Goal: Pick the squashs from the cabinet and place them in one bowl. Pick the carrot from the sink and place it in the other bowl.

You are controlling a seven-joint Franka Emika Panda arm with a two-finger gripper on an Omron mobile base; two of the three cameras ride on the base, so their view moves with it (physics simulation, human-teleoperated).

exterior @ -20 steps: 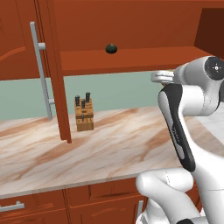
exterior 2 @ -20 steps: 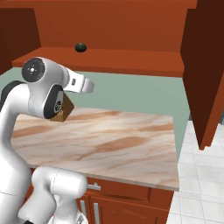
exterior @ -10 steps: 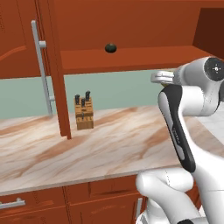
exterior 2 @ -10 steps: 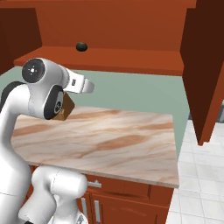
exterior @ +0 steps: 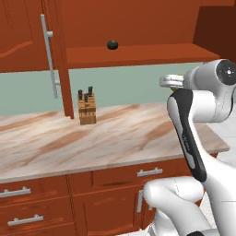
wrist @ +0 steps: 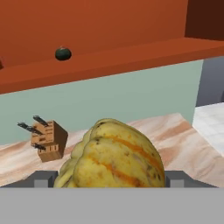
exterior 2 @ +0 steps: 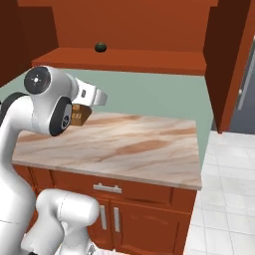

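Observation:
In the hand view my gripper (wrist: 111,180) is shut on a large ribbed yellow-orange squash (wrist: 113,151) that bulges between the two fingertips. From the left base view, the hand (exterior: 169,81) hangs over the counter's right part, below the open cabinet (exterior: 138,53). A small dark green squash (exterior: 112,44) (exterior 2: 100,47) (wrist: 63,53) rests on the cabinet's bottom shelf, well left of and above the hand. The bowls, the sink and the carrot are out of view.
A wooden knife block (exterior: 86,108) (wrist: 47,140) stands at the back of the marble counter (exterior: 115,138). The open cabinet door (exterior: 59,60) with its grey bar handle (exterior: 48,55) juts out at the left. Another open door (exterior 2: 226,64) hangs at the right.
The whole scene has shifted a little in both base views, so the camera has moved. The arm's pose and its hold on the yellow squash look the same.

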